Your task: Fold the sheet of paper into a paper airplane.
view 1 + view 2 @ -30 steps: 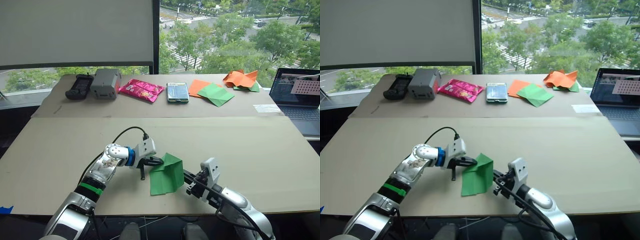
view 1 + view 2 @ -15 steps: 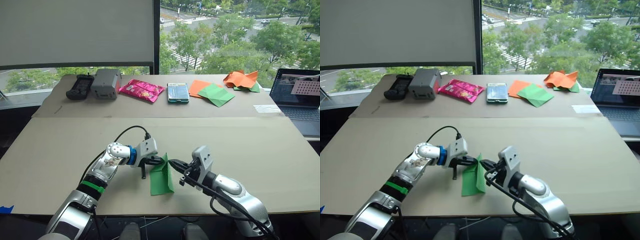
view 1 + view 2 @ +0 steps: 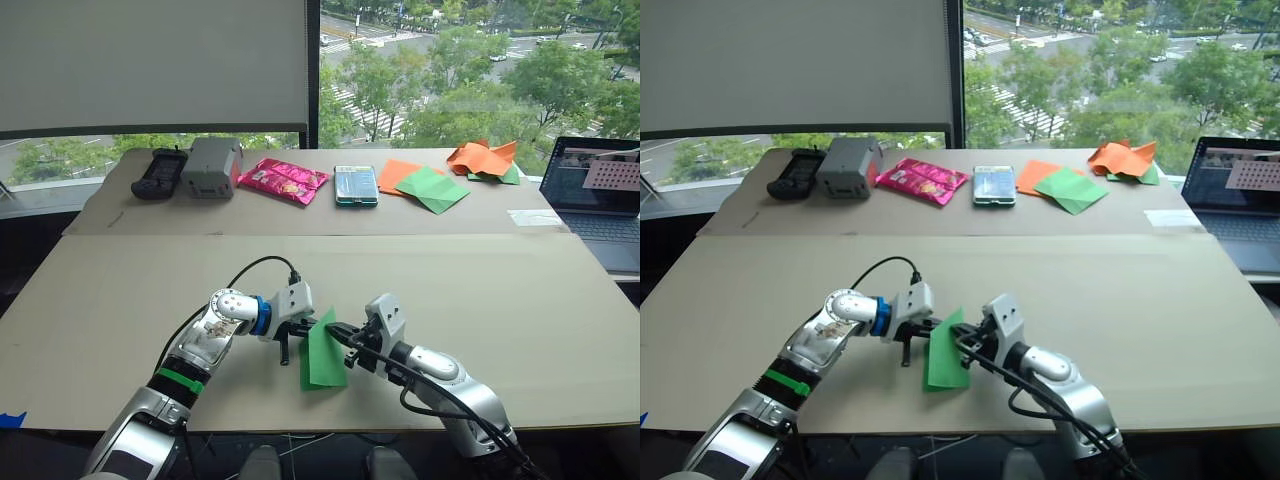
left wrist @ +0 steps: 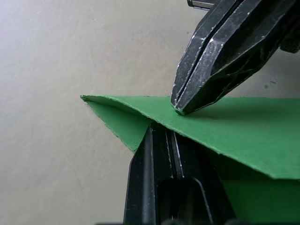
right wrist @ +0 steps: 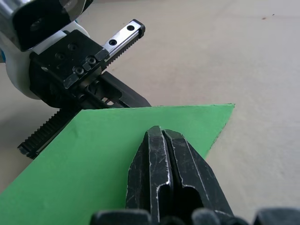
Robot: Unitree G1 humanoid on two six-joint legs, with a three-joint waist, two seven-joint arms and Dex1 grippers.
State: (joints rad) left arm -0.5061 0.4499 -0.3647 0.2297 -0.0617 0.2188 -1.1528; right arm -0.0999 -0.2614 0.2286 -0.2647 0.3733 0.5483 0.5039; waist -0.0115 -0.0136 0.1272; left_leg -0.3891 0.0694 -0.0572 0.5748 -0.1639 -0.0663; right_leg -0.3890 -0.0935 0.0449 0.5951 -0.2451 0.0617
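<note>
The sheet of paper (image 3: pixel 322 358) is bright green and stands folded into a narrow, half-upright strip near the front edge of the table. My left gripper (image 3: pixel 303 328) is at its left side, shut, with its tips under the raised flap. From the right, my right gripper (image 3: pixel 333 331) reaches in with its fingers shut together. Its tip (image 4: pixel 179 108) presses on the paper's upper face (image 5: pixel 93 154), just beyond the left fingers. The two grippers nearly touch.
On the far table lie a black device (image 3: pixel 158 172), a grey box (image 3: pixel 211 166), a pink snack bag (image 3: pixel 283 180), a pale-blue-faced pack (image 3: pixel 355 185), orange and dull green sheets (image 3: pixel 430 188) and a crumpled orange-and-green heap (image 3: pixel 483 158). A laptop (image 3: pixel 600 195) stands at the right edge.
My right gripper has swung in from the right toward the left gripper, pushing the paper's right flap over. The sheet went from a wide spread shape to a narrow strip. The left gripper stayed put.
</note>
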